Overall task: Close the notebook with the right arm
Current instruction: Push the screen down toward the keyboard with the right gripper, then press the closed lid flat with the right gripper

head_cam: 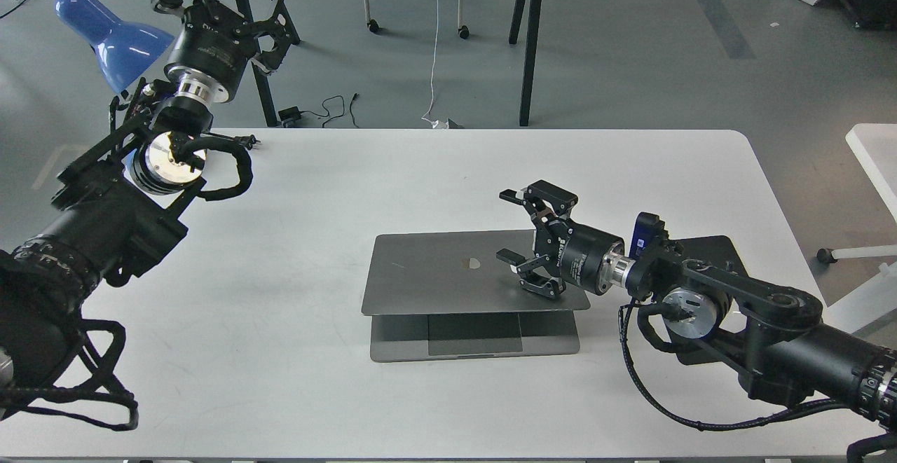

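The grey metal notebook (434, 274) lies in the middle of the white table (294, 393). Its lid is folded far down, logo side up, and only the trackpad (475, 343) and front strip of the base show beneath it. My right gripper (515, 228) is open, its lower finger resting on the lid's right part near the logo. The right arm (736, 309) reaches in from the right, low over the table. My left gripper (224, 11) is raised at the far left, beyond the table's back edge, with fingers spread and empty.
A flat black mouse pad (708, 253) lies under the right arm, right of the notebook. A blue lamp shade (112, 36) stands at the back left beside the left arm. Table legs and cables (336, 109) are on the floor behind.
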Available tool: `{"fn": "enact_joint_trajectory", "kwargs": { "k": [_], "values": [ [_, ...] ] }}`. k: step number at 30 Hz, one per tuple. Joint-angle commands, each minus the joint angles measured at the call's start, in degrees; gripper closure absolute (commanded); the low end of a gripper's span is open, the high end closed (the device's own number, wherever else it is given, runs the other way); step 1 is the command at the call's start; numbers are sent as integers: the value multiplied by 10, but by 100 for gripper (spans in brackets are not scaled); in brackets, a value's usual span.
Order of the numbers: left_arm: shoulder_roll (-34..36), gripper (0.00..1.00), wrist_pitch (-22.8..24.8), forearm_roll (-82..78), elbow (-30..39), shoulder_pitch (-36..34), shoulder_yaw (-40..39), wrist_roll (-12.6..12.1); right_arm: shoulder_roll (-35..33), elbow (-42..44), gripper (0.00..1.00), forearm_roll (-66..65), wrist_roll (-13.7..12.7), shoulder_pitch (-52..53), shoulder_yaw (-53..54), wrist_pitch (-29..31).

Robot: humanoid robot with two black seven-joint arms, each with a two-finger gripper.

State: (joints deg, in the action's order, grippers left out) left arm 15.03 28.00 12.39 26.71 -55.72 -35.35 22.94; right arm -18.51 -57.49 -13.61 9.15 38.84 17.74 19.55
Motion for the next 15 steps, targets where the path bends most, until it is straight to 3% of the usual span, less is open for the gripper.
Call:
{"fn": "enact_joint_trajectory", "kwargs": {
  "k": [1, 15],
  "values": [
    [0, 0, 0, 0, 0, 0, 0, -1, 2, 3, 0, -17, 0, -14, 0, -3],
    [1, 0, 0, 0, 0, 0, 0, 0, 13, 21, 0, -70, -4, -46, -3, -36]
  ]
}}
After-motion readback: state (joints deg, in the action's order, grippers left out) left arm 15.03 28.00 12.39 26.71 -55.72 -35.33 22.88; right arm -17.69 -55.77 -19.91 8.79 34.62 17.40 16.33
